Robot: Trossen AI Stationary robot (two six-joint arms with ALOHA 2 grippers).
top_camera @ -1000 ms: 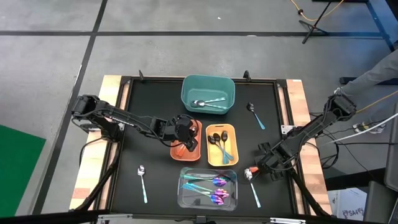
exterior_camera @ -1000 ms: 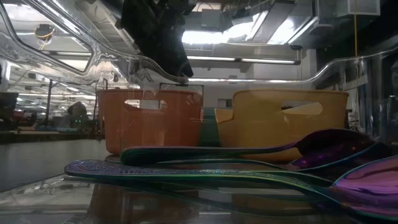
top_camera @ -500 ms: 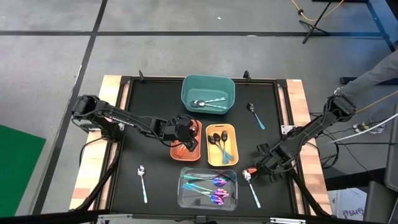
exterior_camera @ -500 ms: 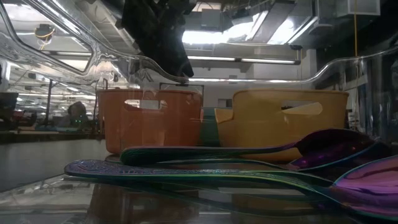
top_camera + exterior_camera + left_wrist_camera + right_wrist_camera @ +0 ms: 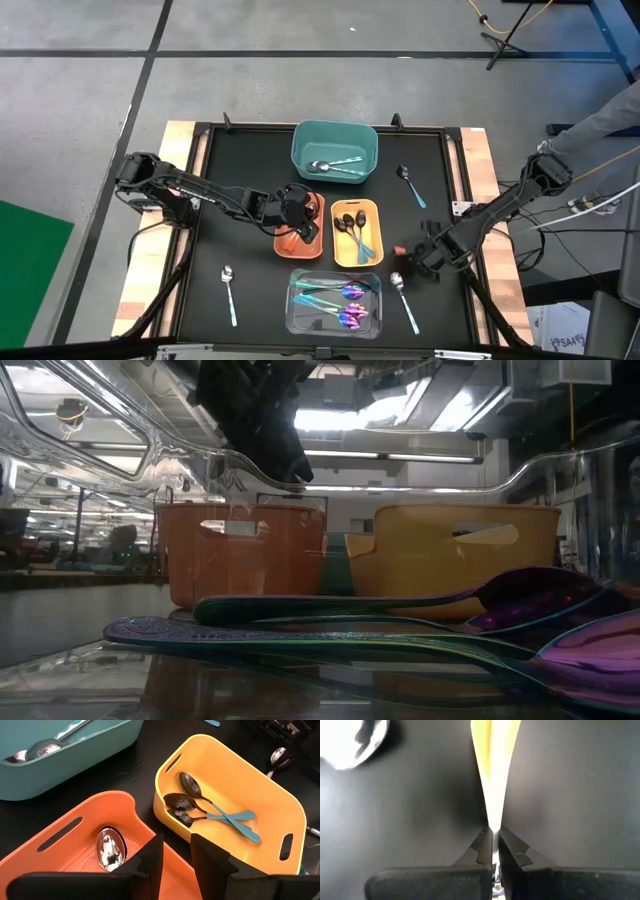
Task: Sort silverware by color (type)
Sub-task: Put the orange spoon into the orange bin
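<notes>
My left gripper (image 5: 297,220) (image 5: 176,855) hangs open over the orange bin (image 5: 312,238), where one spoon lies with its shiny bowl (image 5: 111,849) on the bin floor. My right gripper (image 5: 402,255) (image 5: 493,837) is shut and low over the mat, just far of a loose teal-handled spoon (image 5: 404,300). That spoon's bowl (image 5: 347,740) shows off to one side of the fingers. Two more teal-handled spoons lie flat on the mat, one at the right far side (image 5: 410,186) and one at the left near side (image 5: 230,292).
The teal bin (image 5: 335,135) holds silver spoons with teal handles. The yellow bin (image 5: 372,262) holds black-headed spoons with teal handles (image 5: 220,815). The clear bin (image 5: 294,318) at the near edge holds iridescent pieces (image 5: 400,622). Bare black mat lies left of the orange bin.
My right gripper has drawn back from the bowl of the near-right spoon toward the table's far edge. The spoon's bowl end has slid a little toward the table's left, while its handle end has stayed nearly in place.
</notes>
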